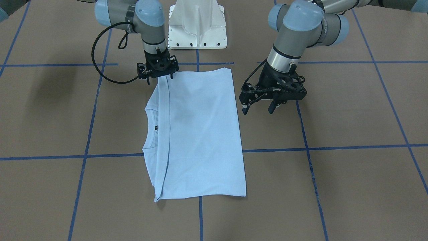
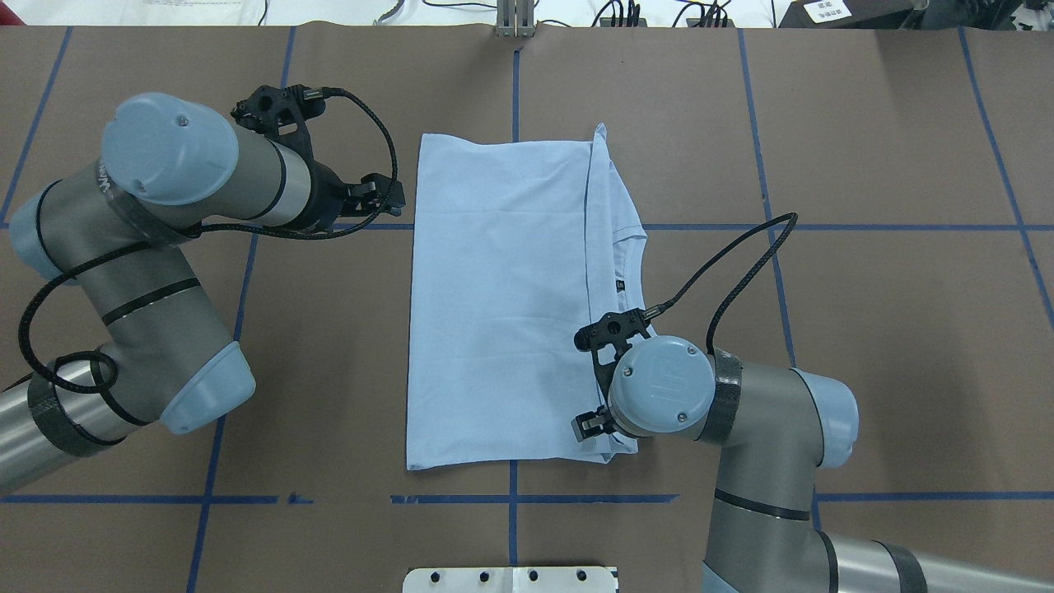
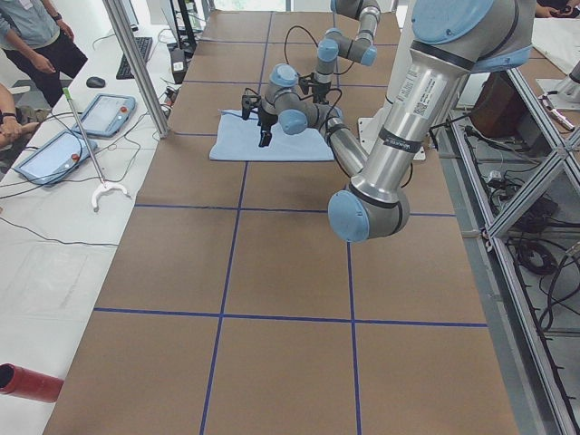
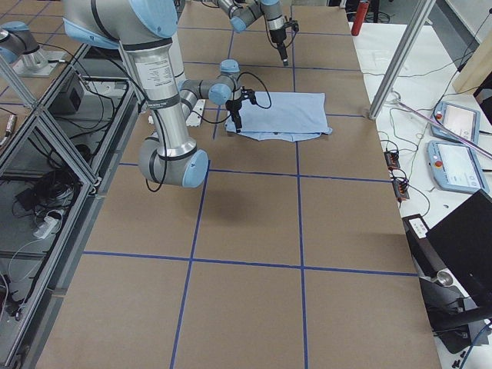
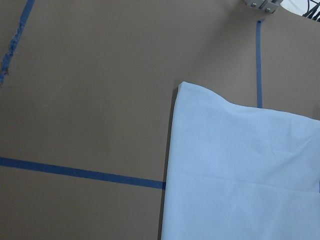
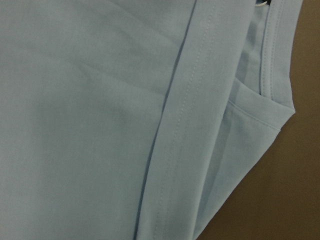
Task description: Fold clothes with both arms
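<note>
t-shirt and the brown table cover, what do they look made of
T-shirt: thin, matte, soft knit, probably cotton jersey; it lies limp with shallow creases and a double-stitched hem. Table cover: matte brown paper or thin card, likely; flat, no sheen, with blue tape lines stuck on it.

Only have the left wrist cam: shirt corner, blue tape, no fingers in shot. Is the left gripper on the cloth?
Observer: No. In the front-facing view the left gripper hangs open just beside the T-shirt, off its long edge, holding nothing.
Operator: And the right one?
Observer: The right gripper is down at the T-shirt's corner nearest the pedestal base, on the collar side. Its fingers look apart, straddling the folded-over hem rather than pinching it.
</note>
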Controlling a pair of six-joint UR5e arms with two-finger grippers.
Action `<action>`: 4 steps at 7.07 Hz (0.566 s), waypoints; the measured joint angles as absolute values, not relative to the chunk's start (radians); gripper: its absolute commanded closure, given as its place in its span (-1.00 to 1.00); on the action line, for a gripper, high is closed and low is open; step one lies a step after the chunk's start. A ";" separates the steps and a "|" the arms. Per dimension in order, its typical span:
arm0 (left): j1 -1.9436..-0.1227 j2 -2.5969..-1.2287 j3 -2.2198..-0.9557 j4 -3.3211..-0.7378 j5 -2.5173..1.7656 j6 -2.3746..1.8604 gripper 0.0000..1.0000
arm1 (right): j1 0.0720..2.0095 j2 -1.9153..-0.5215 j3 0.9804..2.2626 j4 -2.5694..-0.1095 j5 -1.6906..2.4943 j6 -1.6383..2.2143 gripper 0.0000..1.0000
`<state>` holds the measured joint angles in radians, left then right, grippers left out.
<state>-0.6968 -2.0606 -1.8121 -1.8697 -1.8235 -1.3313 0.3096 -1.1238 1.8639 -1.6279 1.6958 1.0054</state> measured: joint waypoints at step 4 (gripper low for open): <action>-0.695 -2.061 -1.805 -1.878 -1.824 -1.331 -1.00 | 0.305 -1.129 1.836 -1.629 1.697 1.001 -1.00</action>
